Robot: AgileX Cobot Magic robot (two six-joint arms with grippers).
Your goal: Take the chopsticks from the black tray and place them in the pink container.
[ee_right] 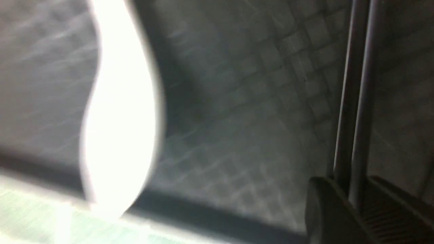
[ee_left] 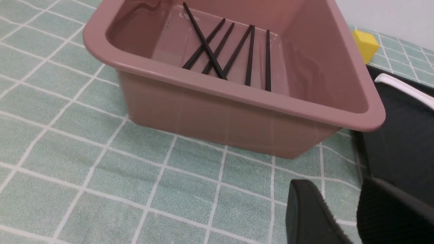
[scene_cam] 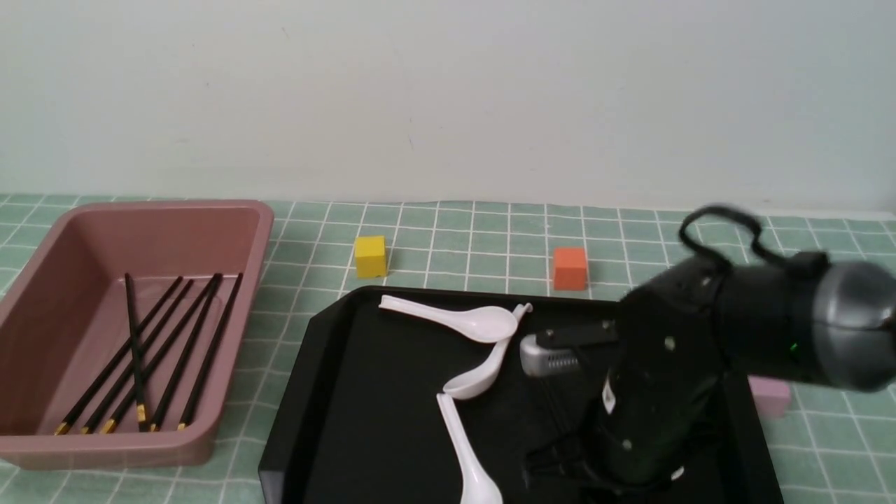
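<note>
The pink container (scene_cam: 231, 231) stands at the left with several black chopsticks (scene_cam: 150, 357) on its floor, gold ends toward me; it also shows in the left wrist view (ee_left: 237, 95). My left gripper (ee_left: 339, 189) hangs open and empty over the cloth, near the container's corner and beside the black tray (ee_left: 400, 142). My right arm (scene_cam: 658, 392) reaches down over the right half of the black tray (scene_cam: 364, 392). In the right wrist view my right gripper (ee_right: 351, 184) is shut on a thin dark chopstick (ee_right: 356, 101); whether it holds one or two, I cannot tell.
Three white spoons (scene_cam: 462, 318) (scene_cam: 483, 371) (scene_cam: 465, 455) lie on the tray; one is a bright blur (ee_right: 118, 118) near my right gripper. A yellow cube (scene_cam: 370, 256) and an orange cube (scene_cam: 570, 268) sit behind the tray, a pale pink cube (scene_cam: 770, 395) to its right.
</note>
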